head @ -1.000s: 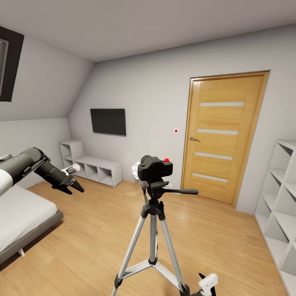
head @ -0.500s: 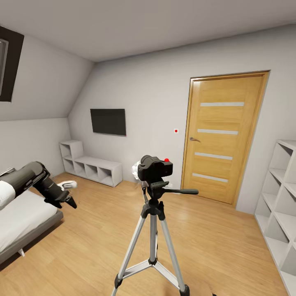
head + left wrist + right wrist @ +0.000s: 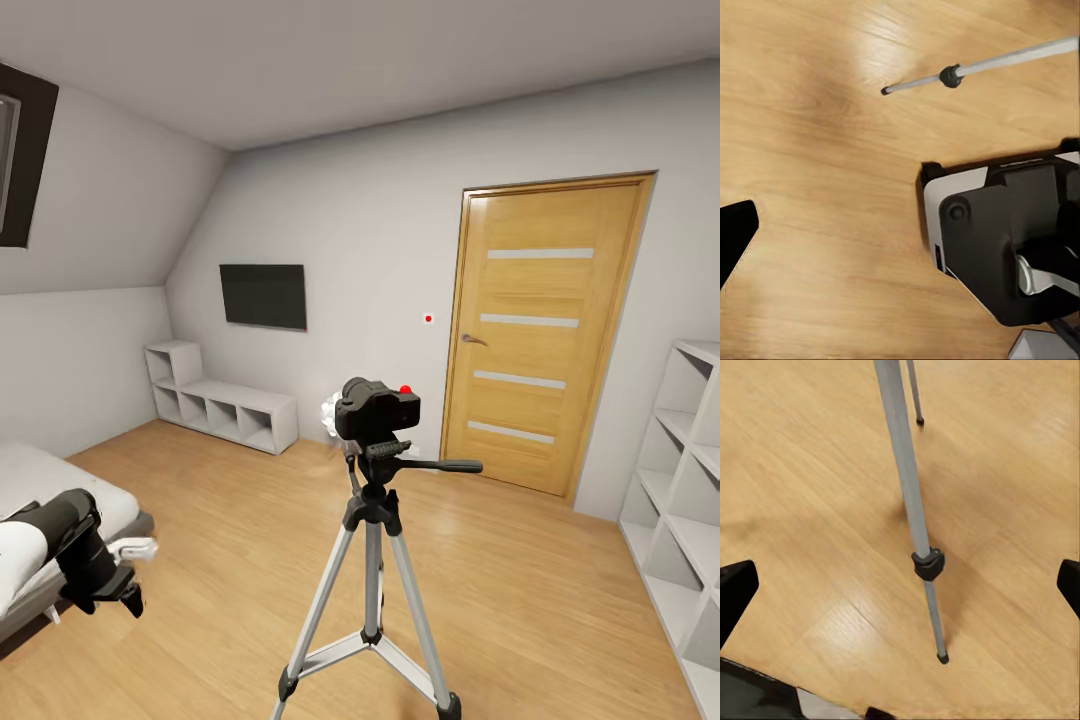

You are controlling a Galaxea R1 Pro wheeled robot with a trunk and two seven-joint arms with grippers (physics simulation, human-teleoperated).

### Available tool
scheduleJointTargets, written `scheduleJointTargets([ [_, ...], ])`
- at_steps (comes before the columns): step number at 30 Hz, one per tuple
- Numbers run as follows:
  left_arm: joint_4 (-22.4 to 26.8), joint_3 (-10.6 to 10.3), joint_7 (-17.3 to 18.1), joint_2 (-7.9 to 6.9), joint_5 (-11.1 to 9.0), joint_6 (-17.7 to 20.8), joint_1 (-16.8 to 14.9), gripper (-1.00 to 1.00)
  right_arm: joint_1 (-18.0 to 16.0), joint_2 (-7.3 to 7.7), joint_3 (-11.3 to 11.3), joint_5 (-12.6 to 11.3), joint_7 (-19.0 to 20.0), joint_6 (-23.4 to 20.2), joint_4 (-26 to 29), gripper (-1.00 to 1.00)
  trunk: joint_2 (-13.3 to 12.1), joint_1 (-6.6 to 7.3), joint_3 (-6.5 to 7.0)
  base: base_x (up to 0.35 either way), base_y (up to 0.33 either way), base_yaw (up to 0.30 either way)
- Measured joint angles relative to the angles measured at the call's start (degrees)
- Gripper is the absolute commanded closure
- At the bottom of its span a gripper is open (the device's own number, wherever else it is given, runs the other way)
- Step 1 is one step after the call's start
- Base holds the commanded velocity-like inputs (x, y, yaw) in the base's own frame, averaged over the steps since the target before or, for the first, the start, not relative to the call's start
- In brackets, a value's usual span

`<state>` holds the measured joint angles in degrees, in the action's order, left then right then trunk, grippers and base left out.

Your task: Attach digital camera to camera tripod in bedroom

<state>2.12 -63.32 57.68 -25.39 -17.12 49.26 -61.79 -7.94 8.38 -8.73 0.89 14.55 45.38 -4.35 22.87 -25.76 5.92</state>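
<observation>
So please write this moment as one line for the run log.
black boxy digital camera: seated on head of silver-legged camera tripod | left gripper: low beside grey bed, holding nothing | right gripper: open, above wood floor

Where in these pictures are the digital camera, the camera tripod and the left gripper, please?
digital camera (image 3: 377,411): head view, on the front of its black body, atop the tripod.
camera tripod (image 3: 373,575): head view, on its silver centre column.
left gripper (image 3: 128,575): head view, between its fingertips, low beside the bed.

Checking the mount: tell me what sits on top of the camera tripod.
The digital camera sits on the camera tripod, over its black pan head. The joint between them is covered by the camera body, so locking cannot be seen.
</observation>
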Motion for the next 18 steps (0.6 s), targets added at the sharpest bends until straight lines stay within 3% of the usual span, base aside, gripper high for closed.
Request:
scheduleJointTargets([
  [6, -0.7, 0.2, -8.8, 0.41, -1.7, -1.2, 5.7, -1.0, 2.0, 1.06, 0.0, 0.0, -2.6, -6.2, 0.0, -1.0, 0.0, 0.0, 0.0, 0.0, 0.0, 0.0],
  [7, -0.9, 0.2, -12.7, 0.52, -4.0, -1.5, 8.0, -1.0, 2.8, 1.49, 0.0, 0.0, -4.0, -9.5, 0.0, -1.0, 0.0, 0.01, -0.02, 0.0, 0.0, 0.0],
  [16, -1.0, 0.4, -20.3, 1.56, -13.0, -3.5, 16.3, -1.0, 5.7, 2.36, 0.0, 0.0, -7.4, -19.8, 0.0, -1.0, 0.0, 0.0, 0.0, 0.0, 0.0, 0.0],
  [17, -1.0, 0.8, -23.4, 2.48, -14.9, -4.8, 19.6, -1.0, 7.5, 2.38, 0.0, 0.1, -7.8, -22.3, -0.1, -1.0, 0.0, 0.0, -0.03, 0.0, 0.0, 0.0],
  [18, -1.0, 0.4, -24.2, 2.92, -15.0, -5.3, 21.0, -1.0, 8.0, 2.35, 0.0, 0.1, -7.8, -22.8, -0.1, -1.0, 0.0, 0.0, -0.03, 0.0, 0.0, 0.0],
])
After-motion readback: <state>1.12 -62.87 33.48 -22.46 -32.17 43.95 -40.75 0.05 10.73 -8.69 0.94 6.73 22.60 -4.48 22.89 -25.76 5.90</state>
